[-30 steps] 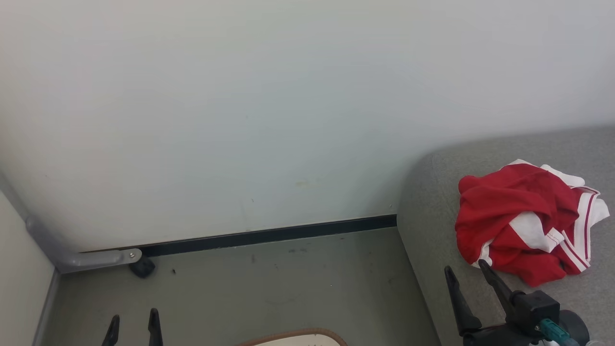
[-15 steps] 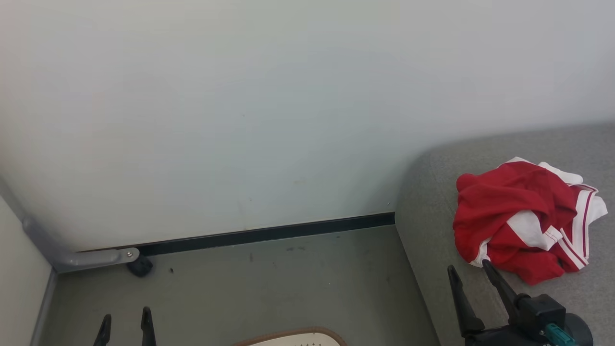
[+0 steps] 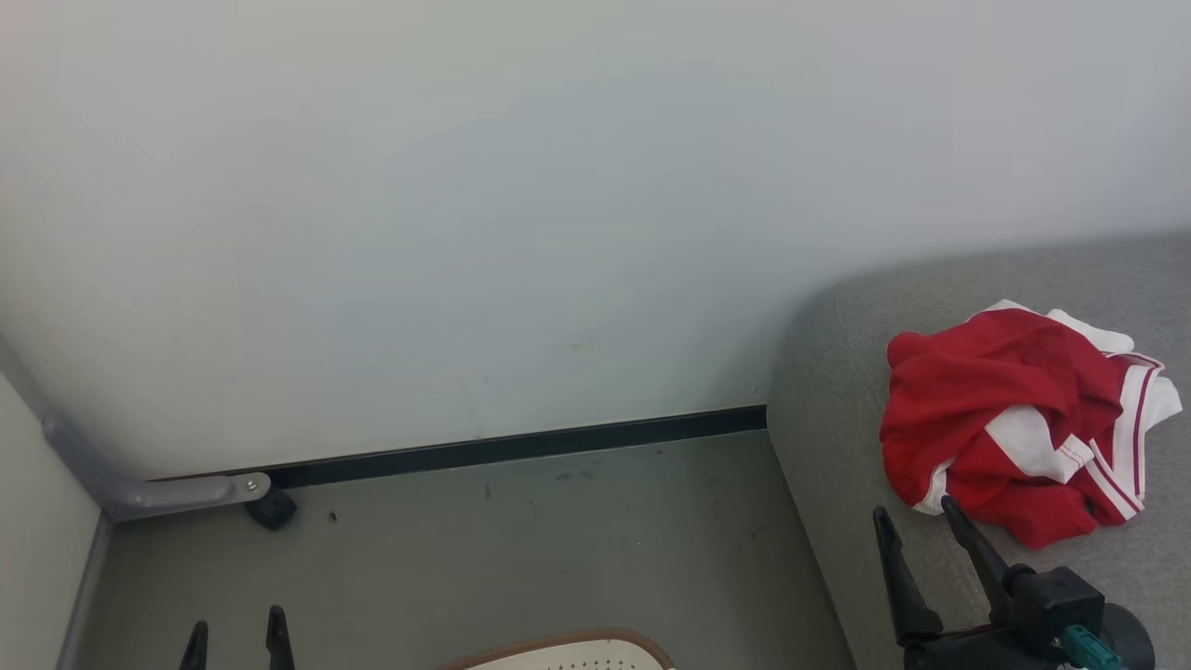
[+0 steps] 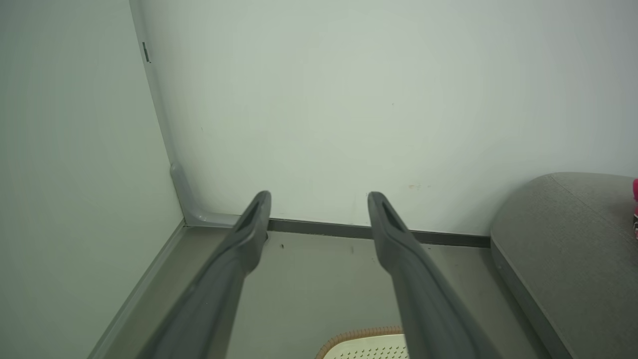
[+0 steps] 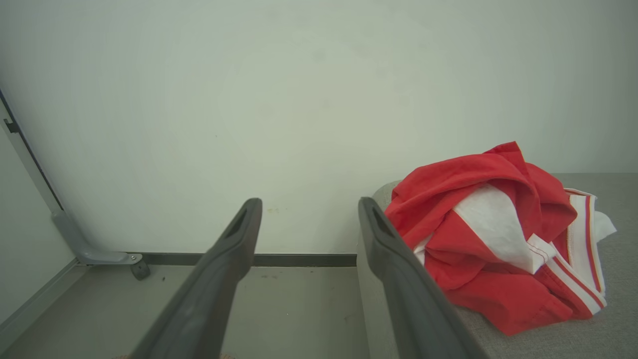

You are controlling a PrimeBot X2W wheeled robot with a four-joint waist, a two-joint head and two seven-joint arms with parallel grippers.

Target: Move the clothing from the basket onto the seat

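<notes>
Red clothing (image 3: 986, 409) with white stripes, grey seat (image 3: 837, 391), cream basket (image 3: 577, 659)

The clothing (image 3: 986, 409) is soft matt cloth; the seat (image 3: 837, 419) coarse fabric; the basket (image 3: 568, 638) seemingly smooth plastic.

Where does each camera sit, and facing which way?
Head: on the head, looking forward and down at wall, floor, seat with the clothing; left gripper and right gripper show, both open.
Left wrist: along its fingers toward the wall corner; basket rim below.
Right wrist: along its fingers toward wall and clothing.
Shared: head and right wrist both see the clothing on the seat.
</notes>
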